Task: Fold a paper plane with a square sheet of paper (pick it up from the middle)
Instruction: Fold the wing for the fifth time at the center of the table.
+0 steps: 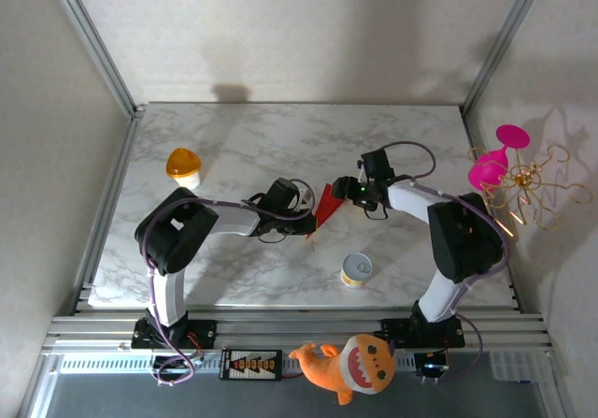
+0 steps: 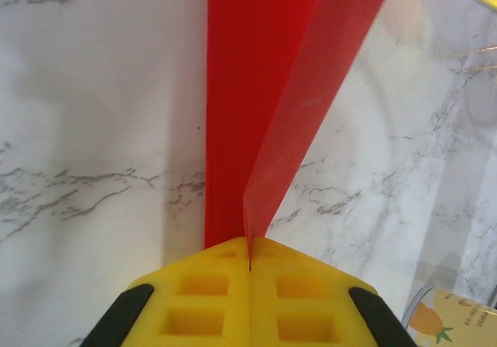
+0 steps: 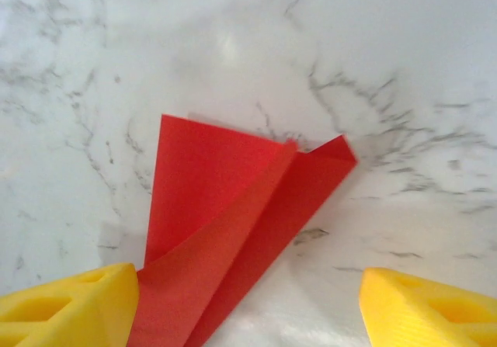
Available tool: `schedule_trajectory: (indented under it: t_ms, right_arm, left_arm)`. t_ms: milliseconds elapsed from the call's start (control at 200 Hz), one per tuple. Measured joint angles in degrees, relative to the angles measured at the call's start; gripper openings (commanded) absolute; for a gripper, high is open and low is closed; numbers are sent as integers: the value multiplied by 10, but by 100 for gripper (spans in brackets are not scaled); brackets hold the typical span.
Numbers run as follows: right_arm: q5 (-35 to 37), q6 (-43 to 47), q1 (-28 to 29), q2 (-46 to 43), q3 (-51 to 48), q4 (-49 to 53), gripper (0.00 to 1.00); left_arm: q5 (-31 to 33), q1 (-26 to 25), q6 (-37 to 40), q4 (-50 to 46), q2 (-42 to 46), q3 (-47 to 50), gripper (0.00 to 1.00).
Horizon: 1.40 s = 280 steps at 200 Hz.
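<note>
Left pincer (image 2: 249,248), yellow-padded: I log it clamped on the folded sheet of thin red paper (image 2: 241,91), midway across the white marble table (image 1: 243,137). Right pincer (image 3: 250,279): jaws apart, straddling that sheet.

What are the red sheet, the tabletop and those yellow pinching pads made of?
Red sheet: thin matte paper, judging by sharp creases and a seemingly translucent flap. Tabletop: marble-look stone or laminate, grey-veined, slightly glossy; can't tell which. Left tool's pads: yellow moulded rubber or foam, probably, with square hollows.
</note>
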<state>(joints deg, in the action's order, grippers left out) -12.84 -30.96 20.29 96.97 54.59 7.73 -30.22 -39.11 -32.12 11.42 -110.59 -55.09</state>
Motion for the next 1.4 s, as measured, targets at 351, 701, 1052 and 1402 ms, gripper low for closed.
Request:
schedule_trajectory:
  t_ms: [351,701,1052,1402]
  right_arm:
    - [-73,-13,14,-87,-80,-89,31]
    - [-114,-27,68,4,-70,-124,23]
    - [-101,-29,73,26,-56,-126,22]
    - [-77,-29,73,35,-46,-111,22]
  left_arm:
    - [0,0,8,-19,-3,-12,5]
    - [0,0,9,-35,-9,-26,5]
    - [0,-1,11,-40,-10,-30,5]
    - [-1,-1,11,-40,-11,-30,6]
